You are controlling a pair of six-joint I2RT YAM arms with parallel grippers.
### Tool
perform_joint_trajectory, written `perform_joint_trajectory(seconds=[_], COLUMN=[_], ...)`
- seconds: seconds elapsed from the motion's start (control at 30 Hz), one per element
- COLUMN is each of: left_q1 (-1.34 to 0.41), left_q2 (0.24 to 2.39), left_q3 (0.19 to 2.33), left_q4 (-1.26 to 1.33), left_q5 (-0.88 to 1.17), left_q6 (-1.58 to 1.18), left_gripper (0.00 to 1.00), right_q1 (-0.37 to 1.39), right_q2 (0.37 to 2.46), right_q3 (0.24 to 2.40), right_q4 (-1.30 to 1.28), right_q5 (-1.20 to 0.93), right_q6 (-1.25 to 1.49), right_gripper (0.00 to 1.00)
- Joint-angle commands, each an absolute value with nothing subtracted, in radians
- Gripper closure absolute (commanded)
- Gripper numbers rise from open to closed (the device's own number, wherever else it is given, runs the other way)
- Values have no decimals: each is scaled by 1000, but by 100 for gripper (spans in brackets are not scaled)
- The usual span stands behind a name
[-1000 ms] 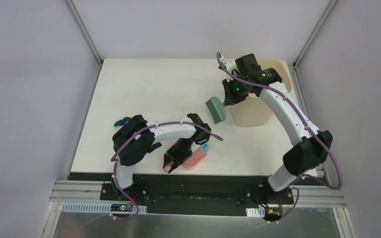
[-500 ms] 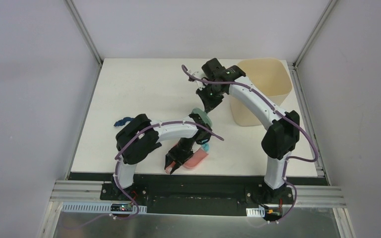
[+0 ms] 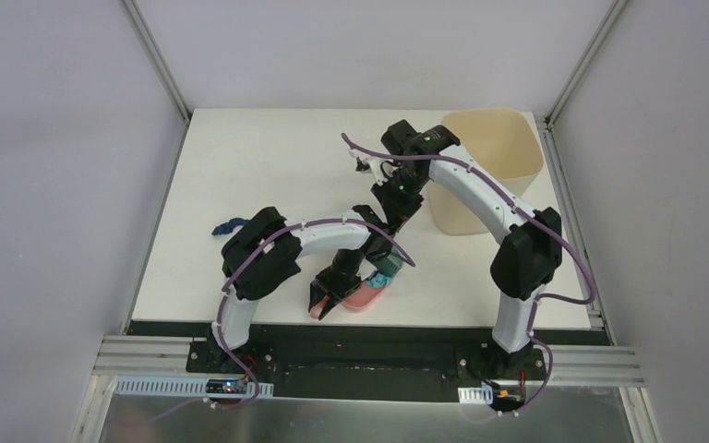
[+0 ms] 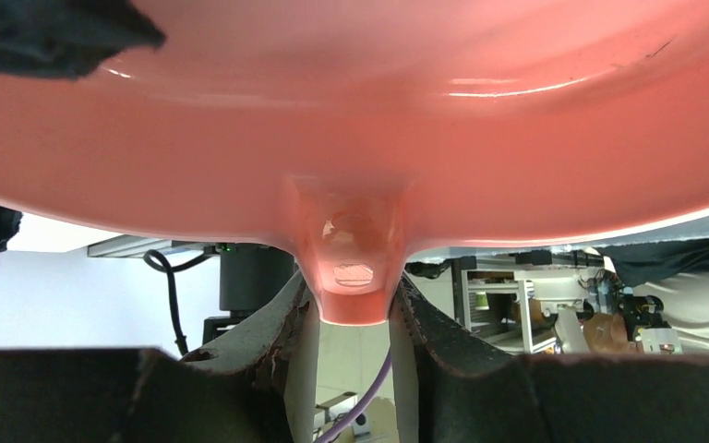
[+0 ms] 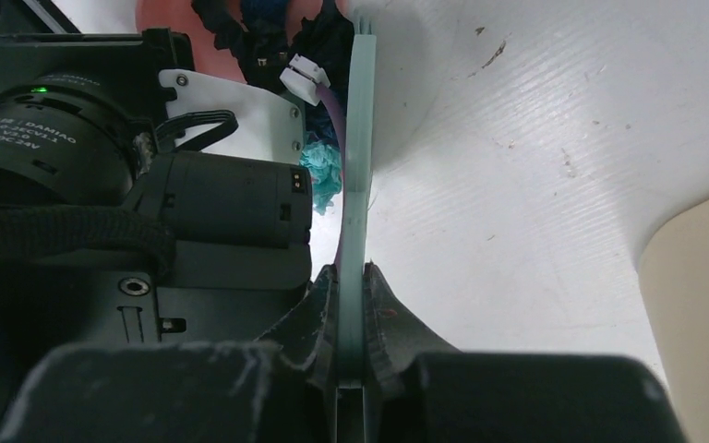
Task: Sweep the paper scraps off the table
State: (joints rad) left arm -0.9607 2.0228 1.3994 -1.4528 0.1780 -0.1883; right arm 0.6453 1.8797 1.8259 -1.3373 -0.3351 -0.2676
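Motor (image 5: 46, 138) reads "DAMIAO". Left hand (image 4: 355, 314) clamps dustpan (image 4: 425, 138); right hand (image 5: 351, 286) clamps brush (image 5: 358, 138). Scuffed white counter (image 5: 517, 185).

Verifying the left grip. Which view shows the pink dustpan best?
Left wrist: the pink dustpan fills the frame, its handle clamped in the left gripper. Top external shows it small, half covered by that gripper. Right wrist catches only a pink sliver at the top edge.

The dustpan (image 4: 517, 138) is seen as smooth, glossy pink plastic (highlights are thrown across it), the counter (image 5: 535, 203) as matt white, finely ribbed and scuffed, the brush handle (image 5: 358, 138) as matt teal plastic, the paper scraps (image 5: 321, 175) as crumpled paper.
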Motion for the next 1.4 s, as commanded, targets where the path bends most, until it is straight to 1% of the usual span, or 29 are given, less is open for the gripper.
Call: perform_joint_trajectory(seconds=[0.0,0.23,0.47,0.63,0.8,1.13,1.37], left_q1=[-952,-954,-955,-955,-955,-955,-954], left_q2=[2020,1884,1842,1830,1794,1761,1736], left_q3=[1452,1403,1343,1334,1329,1351,1379], left_q4=[-1416,-1345,-1312,-1278,-1252,-1261,-1287], left_q5=[157,100,79,56,31,-26,-42], left_q6=[-174,-181,-176,-182,-180,-179,-183], left_gripper=[100,100,100,100,100,100,100], right_q1=[637,528,516,508,486,443,379], right_q2=[1796,1866,1824,1791,1723,1683,1621], right_q3=[1808,1858,1891,1876,1872,1933,1930], right_q4=[-1374,-1381,-1381,-1392,-1369,-1372,-1372], right_q5=[-547,-725,-727,-662,-538,-466,-426], right_q6=[-203,-159,-150,-153,-165,-173,-181], right_gripper=[100,100,100,100,100,100,100])
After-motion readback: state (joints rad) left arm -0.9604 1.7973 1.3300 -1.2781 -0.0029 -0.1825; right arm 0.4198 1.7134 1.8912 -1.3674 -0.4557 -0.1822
